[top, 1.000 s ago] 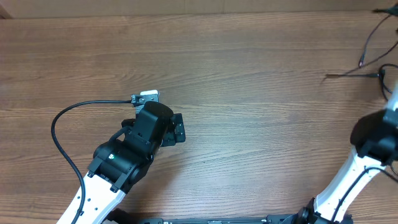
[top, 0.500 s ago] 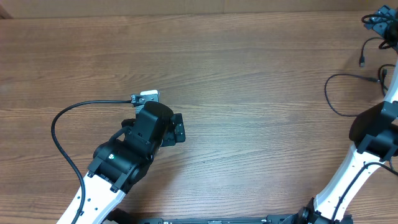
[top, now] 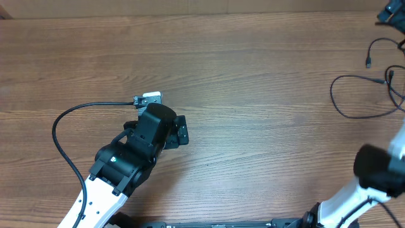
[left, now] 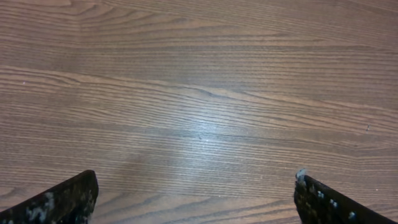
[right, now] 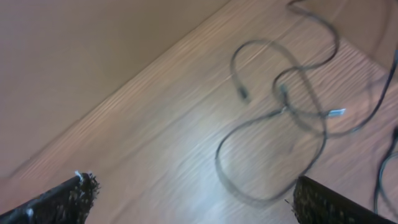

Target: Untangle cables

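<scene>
Wood-grain worktop (top: 266, 57) showed in every view. Overhead, the right tool (right: 194, 183) sat at the far right corner, mostly cut off by the frame. Its own wrist view was blurred but showed both fingertips spread wide with nothing between them. Below it lay the cables (right: 286, 111), thin black cords in loose, overlapping loops with small plugs at their ends, running out of view at the right. Their number was unclear. The left tool (left: 194, 183), well apart from them, gaped wide and held nothing.
</scene>
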Controlling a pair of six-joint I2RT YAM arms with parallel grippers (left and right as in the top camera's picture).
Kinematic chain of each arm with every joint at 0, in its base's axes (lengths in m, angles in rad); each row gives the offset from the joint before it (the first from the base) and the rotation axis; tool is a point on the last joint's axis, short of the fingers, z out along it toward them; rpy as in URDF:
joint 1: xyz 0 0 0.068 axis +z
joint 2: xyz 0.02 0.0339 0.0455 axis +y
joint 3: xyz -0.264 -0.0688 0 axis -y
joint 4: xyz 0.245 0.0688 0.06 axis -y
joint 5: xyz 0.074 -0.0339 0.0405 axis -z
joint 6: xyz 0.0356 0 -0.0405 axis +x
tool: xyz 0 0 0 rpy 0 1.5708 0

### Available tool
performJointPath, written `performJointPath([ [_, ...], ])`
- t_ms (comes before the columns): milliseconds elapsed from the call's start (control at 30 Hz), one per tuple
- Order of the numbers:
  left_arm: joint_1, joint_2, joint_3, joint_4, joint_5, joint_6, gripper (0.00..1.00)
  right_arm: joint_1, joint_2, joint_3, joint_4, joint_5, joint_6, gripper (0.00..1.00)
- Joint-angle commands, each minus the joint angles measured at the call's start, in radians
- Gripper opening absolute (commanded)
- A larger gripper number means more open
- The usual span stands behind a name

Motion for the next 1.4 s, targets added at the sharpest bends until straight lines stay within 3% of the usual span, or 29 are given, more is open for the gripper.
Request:
performJointPath([
  [0,0.004,0.003,0.008,0.001,-0.017,0.020,1.00,0.027,-0.056,0.009,-0.090,-0.183,-0.003,1.00],
  [133,0.004,0.003,0.008,0.001,-0.017,0.020,1.00,0.054,-0.081,0.009,-0.211,-0.332,-0.003,1.00],
  [267,0.004,0.003,0.008,0.001,-0.017,0.020,1.00,0.088,-0.082,0.005,-0.212,-0.451,-0.003,1.00],
  [467,0.004,0.003,0.008,0.001,-0.017,0.020,1.00,0.173,-0.082,0.005,-0.212,-0.462,-0.005,1.00],
  [567,0.004,0.003,0.008,0.001,-0.017,0.020,1.00,0.238,-0.085,0.001,-0.212,-0.462,-0.110,1.00],
  [600,0.004,0.003,0.008,0.001,-0.017,0.020,1.00,0.285,-0.100,-0.029,-0.212,-0.461,-0.188,1.00],
  [667,0.004,0.003,0.008,0.001,-0.017,0.020,1.00,0.341,-0.130,-0.100,-0.212,-0.417,-0.213,1.00],
  [833,0.004,0.003,0.008,0.001,-0.017,0.020,1.00,0.438,-0.233,-0.370,-0.212,-0.199,-0.145,1.00],
  [1033,0.004,0.003,0.008,0.001,-0.017,0.020,1.00,0.448,-0.315,-0.652,-0.212,-0.176,-0.098,1.00],
  [1367,0.004,0.003,0.008,0.001,-0.017,0.020,1.00,0.448,-0.314,-0.761,-0.195,-0.176,-0.098,1.00],
])
